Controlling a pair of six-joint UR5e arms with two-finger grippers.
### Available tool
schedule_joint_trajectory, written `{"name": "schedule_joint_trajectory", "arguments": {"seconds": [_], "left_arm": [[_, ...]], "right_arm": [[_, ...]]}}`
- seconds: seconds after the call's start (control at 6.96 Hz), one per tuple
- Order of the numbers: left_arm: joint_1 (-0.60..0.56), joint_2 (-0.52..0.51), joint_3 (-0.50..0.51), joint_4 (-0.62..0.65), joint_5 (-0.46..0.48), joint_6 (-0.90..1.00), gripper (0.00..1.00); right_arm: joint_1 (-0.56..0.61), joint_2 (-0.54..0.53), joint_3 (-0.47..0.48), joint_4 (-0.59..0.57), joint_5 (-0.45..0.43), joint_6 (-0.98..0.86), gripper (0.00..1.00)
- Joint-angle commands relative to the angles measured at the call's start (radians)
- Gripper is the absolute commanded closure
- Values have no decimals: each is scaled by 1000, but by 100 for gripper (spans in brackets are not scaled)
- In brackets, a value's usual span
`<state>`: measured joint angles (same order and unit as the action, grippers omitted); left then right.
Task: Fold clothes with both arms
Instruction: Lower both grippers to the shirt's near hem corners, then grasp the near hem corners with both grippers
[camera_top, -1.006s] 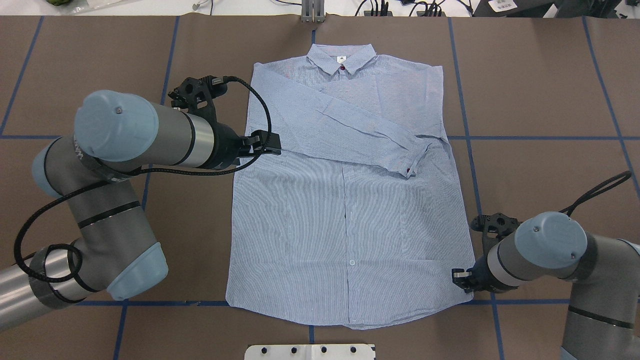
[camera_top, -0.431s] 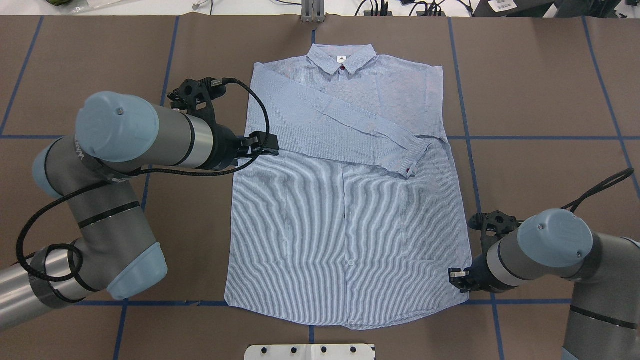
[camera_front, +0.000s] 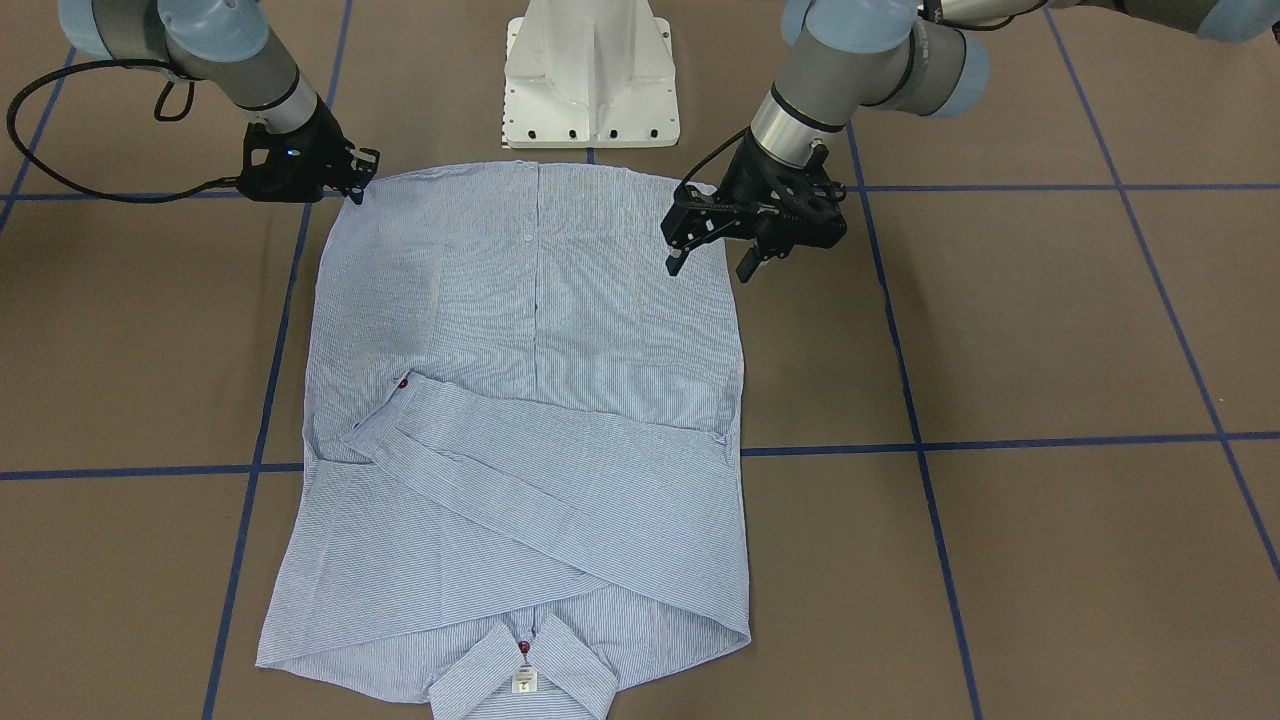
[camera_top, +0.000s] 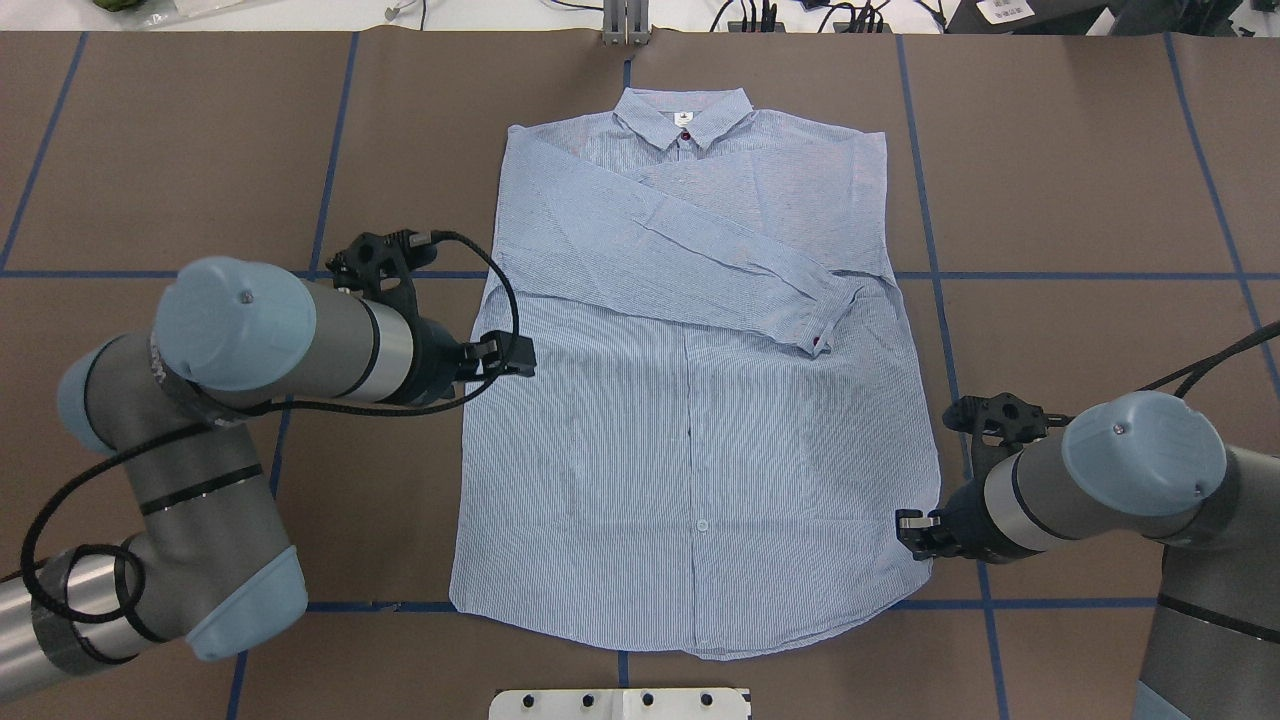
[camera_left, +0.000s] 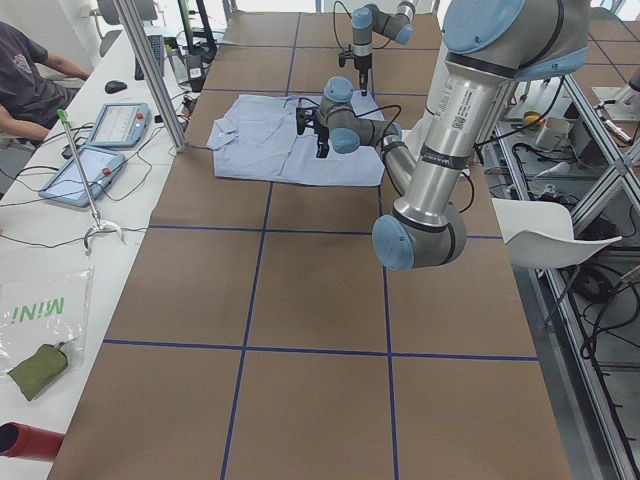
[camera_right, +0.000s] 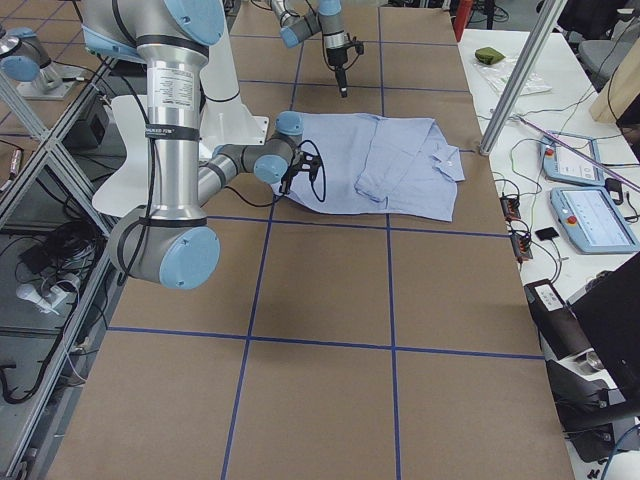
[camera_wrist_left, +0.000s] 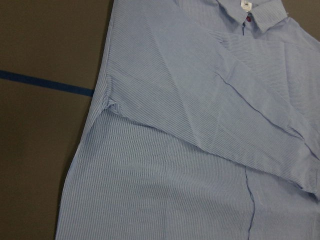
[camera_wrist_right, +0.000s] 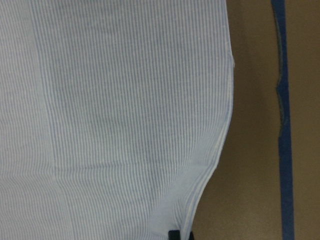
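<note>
Spread flat, front up, on the table (camera_top: 1080, 180): the shirt (camera_top: 690, 450), collar at the far side, one sleeve (camera_top: 700, 260) folded diagonally across the chest. Just past the hem, a white pedestal (camera_front: 590, 80); blue tape lines (camera_top: 1080, 275) all around. Over the shirt's side edge, the left gripper (camera_front: 708, 268), hovering, fingers spread. At the hem corner, the right gripper (camera_front: 358, 188), apparently pinched shut on the fabric. Neck label (camera_front: 523, 682) white with a dark mark, too small to read; likewise the white sticker (camera_left: 462, 100) on the right arm. Since a second ago: left gripper drawn back toward the robot, from armpit level to mid-side; right gripper raised a little, hem corner with it.
</note>
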<state>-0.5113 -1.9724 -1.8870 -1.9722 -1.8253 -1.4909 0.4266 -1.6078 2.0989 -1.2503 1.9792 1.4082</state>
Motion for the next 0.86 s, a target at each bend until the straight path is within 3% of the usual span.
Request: {"name": "schedule_joint_trajectory", "arguments": {"seconds": [0.0, 0.14, 0.72], "left_arm": [[132, 35, -47, 101, 18, -110, 4], [190, 33, -81, 212, 53, -135, 4], [266, 56, -58, 269, 118, -169, 10]], "right_arm": [[24, 3, 32, 0, -6, 0, 100], [26, 11, 33, 0, -10, 0, 100], [44, 12, 36, 0, -3, 0, 100]]}}
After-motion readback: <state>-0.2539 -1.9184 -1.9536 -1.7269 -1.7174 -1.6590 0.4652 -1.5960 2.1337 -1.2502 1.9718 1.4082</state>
